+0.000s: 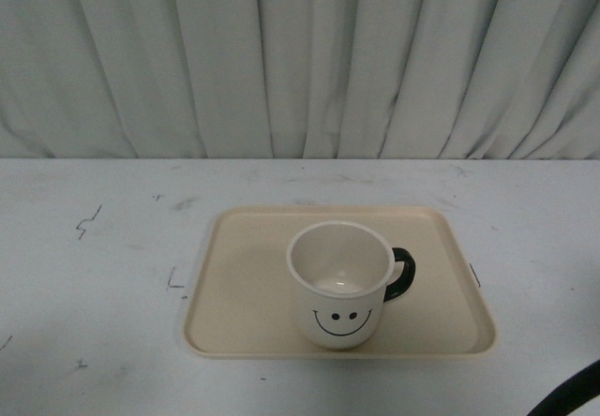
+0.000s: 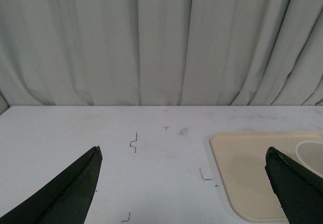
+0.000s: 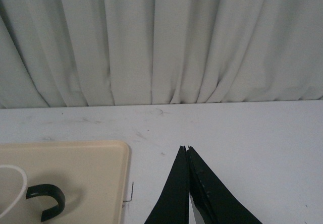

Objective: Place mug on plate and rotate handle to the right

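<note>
The cream mug (image 1: 339,285) stands upright on the beige plate (image 1: 234,294), smiley face toward the camera. Its black handle (image 1: 401,274) points to the right. In the right wrist view the handle (image 3: 47,198) and a sliver of the mug's rim show over the plate (image 3: 75,173). My right gripper (image 3: 186,148) is shut and empty, over bare table to the right of the plate. My left gripper (image 2: 182,152) is open wide with nothing between its fingers, left of the plate (image 2: 242,173); the mug's rim (image 2: 314,156) peeks past one finger. Neither gripper shows in the front view.
A white table (image 1: 94,294) with small black marks carries the plate, and a pleated white curtain (image 1: 300,60) hangs behind it. A dark cable (image 1: 567,397) crosses the front view's bottom right corner.
</note>
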Controlling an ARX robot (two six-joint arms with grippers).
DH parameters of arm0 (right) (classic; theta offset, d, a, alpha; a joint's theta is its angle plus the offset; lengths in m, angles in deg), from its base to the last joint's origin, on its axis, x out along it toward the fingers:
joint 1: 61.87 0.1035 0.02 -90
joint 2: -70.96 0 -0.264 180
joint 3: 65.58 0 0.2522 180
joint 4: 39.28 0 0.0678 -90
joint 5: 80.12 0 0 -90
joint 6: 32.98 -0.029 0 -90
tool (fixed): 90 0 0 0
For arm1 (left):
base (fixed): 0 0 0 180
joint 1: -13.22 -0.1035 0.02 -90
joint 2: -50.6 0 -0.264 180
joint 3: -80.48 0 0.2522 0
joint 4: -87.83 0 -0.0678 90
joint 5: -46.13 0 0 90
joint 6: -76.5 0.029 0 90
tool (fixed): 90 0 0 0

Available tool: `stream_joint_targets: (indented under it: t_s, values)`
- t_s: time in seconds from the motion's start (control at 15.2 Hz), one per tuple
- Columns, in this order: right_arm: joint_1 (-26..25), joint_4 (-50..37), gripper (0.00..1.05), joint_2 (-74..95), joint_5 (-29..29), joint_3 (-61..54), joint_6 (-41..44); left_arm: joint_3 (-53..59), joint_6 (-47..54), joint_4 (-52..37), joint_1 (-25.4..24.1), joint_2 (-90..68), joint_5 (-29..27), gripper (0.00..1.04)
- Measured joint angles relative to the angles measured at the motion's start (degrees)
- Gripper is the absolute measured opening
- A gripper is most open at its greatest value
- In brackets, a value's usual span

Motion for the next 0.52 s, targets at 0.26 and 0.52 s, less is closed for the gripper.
stream_joint_targets:
  t_s: [0.26,0.52]
  values:
    - [-4.59,5.51,0.02,-10.75,-4.11,-3.06,-0.02,0.00,0.00,0.00,0.00,0.00,-0.09,0.98]
    - [-4.70,15.32,0.02,-23.26,-4.44,-5.99,-0.04,0.00,0.00,0.00,0.00,0.00,-0.02,0.98]
